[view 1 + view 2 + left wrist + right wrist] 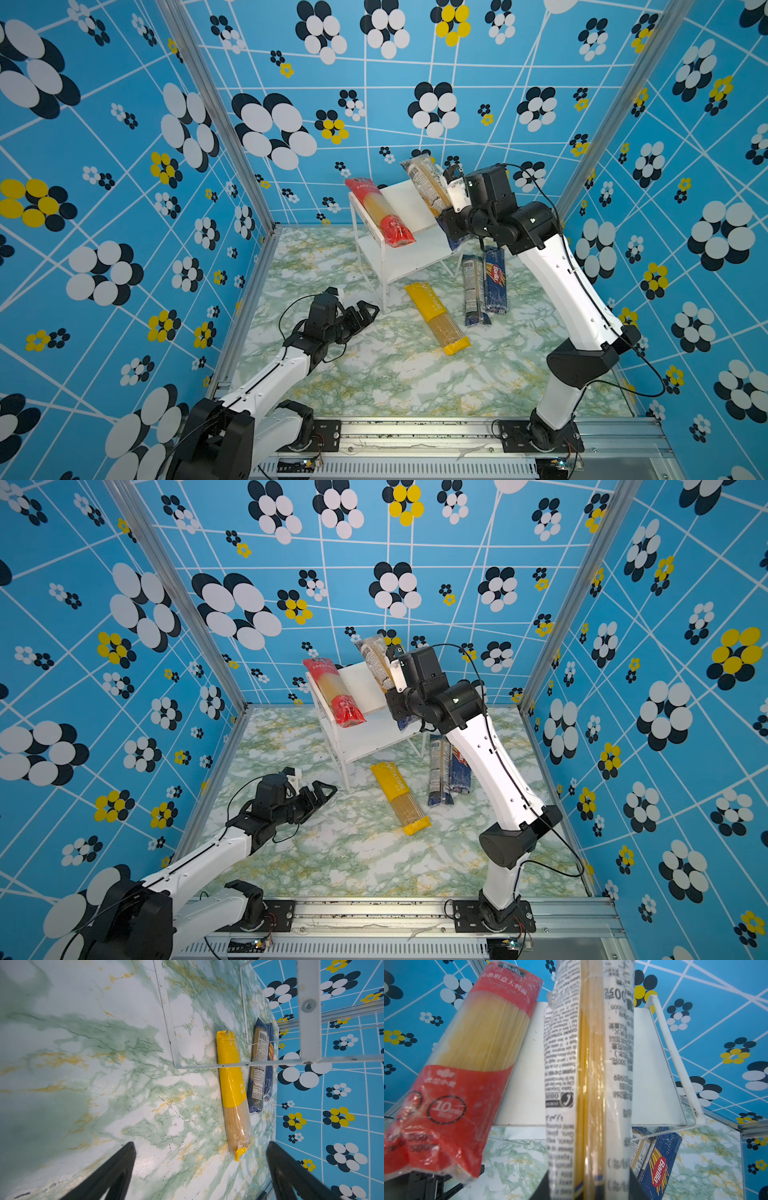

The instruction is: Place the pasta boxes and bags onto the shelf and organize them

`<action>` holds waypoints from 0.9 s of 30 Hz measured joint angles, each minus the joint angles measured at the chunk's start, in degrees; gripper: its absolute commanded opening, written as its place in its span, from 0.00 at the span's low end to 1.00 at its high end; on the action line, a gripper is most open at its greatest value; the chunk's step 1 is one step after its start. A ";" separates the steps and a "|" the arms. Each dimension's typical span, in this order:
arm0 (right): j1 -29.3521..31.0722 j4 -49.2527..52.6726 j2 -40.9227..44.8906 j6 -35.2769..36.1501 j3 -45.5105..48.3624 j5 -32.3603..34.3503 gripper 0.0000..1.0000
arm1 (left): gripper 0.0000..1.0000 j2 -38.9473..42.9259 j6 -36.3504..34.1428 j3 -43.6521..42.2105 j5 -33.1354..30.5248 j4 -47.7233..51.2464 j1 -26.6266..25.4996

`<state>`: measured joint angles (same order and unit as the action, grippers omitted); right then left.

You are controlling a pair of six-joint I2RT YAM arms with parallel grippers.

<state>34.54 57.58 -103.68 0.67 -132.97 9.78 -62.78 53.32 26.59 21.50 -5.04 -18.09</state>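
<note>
The shelf [405, 203] [361, 683] stands at the back middle. A red-ended pack [380, 212] [477, 1043] lies along the left of its top board and overhangs the front. My right gripper [444, 214] [588, 1184] is shut on a see-through pack with navy ends [426, 183] [589, 1064], held tilted above the right of the top board [652, 1064]. On the table lie a yellow pack [436, 318] [232, 1088], a second see-through pack [473, 289] [258, 1064] and the navy Barilla box [495, 280] [658, 1163]. My left gripper [368, 311] [200, 1167] is open and empty, low by the shelf's front left leg.
The shelf's lower board [411, 257] is bare. Patterned blue walls close in the marble table [374, 374] on three sides. The see-through pack and the Barilla box lie side by side just right of the shelf's legs.
</note>
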 measured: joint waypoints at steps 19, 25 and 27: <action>-0.09 -1.73 -4.81 -3.52 -3.37 -2.91 0.00 | 0.99 2.40 0.00 -0.02 0.22 0.83 0.90; -0.09 -3.50 -5.68 -4.61 -3.37 -4.22 0.00 | 0.99 2.40 -0.02 -0.04 0.22 0.81 0.90; -0.09 -4.13 -5.73 -4.81 -3.37 -4.63 0.00 | 0.99 2.40 -0.02 -0.07 0.22 0.81 0.90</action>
<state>34.46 53.45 -109.40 -4.14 -136.33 5.15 -60.38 53.30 26.52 21.71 -4.23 -17.19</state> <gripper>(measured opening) 0.338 0.992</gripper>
